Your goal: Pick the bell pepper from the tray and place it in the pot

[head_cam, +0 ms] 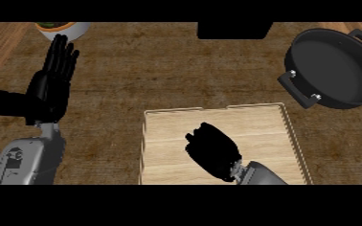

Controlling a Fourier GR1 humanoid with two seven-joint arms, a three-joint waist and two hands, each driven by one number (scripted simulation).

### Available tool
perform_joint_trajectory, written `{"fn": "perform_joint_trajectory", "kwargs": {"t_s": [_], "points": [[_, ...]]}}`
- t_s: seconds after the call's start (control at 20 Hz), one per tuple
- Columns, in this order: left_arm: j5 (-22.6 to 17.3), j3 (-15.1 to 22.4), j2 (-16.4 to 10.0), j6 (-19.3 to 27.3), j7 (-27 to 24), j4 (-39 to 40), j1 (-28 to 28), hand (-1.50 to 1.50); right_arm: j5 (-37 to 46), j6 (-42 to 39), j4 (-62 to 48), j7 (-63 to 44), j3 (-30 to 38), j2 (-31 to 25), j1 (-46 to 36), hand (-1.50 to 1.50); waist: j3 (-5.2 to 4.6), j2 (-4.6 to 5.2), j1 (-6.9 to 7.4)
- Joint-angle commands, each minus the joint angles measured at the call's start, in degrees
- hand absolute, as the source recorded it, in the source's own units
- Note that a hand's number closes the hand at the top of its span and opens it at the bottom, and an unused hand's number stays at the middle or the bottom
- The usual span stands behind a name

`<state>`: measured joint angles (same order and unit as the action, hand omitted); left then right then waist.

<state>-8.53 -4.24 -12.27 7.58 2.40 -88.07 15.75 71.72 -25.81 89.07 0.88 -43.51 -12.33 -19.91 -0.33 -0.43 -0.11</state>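
Pick stage, I'd say: nothing delivered yet, so lift, carry & drop are all left for you.

L to R: your left hand (53, 84) rests open at the left edge, fingers straight & up, w/ a pale round bowl (65, 28) just past its tips. The pale wooden rectangular tray (170, 167) lies under your right hand (212, 148), which sits low over the tray's middle, palm down, forearm coming in from the lower edge. The bell pepper isn't vis. anywhere; it's prob. hidden beneath that hand, so can't tell whether it's gripped. The black round metal pot (336, 72), up & to the right of that hand & well apart, shows an empty inside.
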Motion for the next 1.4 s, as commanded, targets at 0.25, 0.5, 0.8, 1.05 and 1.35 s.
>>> {"fn": "perform_joint_trajectory", "kwargs": {"t_s": [0.25,0.5,0.8,1.05,1.35], "points": [[-0.57,-0.04,-0.13,-0.48,0.36,-0.86,0.91,0.00,-0.82,11.92,-8.20,-27.19,29.65,12.11,-8.70,1.50,0.65,2.11,0.91],[0.14,1.52,0.27,-1.12,-0.02,-0.76,1.22,0.00,7.34,21.25,-12.47,-44.95,36.78,12.26,-18.14,1.50,0.26,1.96,3.58],[0.45,2.85,1.68,-0.91,0.06,-0.37,1.94,0.00,18.96,33.09,-20.85,-59.56,42.51,10.65,-29.67,1.50,0.26,2.11,4.59],[-0.55,1.44,0.49,-0.98,2.48,-1.91,1.37,0.00,26.51,41.56,-29.73,-66.78,44.78,8.80,-33.44,1.50,0.33,1.27,3.22],[0.16,-0.24,0.42,-0.52,0.09,1.51,1.82,0.00,24.90,42.06,-36.08,-63.95,51.76,3.78,-36.11,1.50,0.33,0.86,1.05]]}}
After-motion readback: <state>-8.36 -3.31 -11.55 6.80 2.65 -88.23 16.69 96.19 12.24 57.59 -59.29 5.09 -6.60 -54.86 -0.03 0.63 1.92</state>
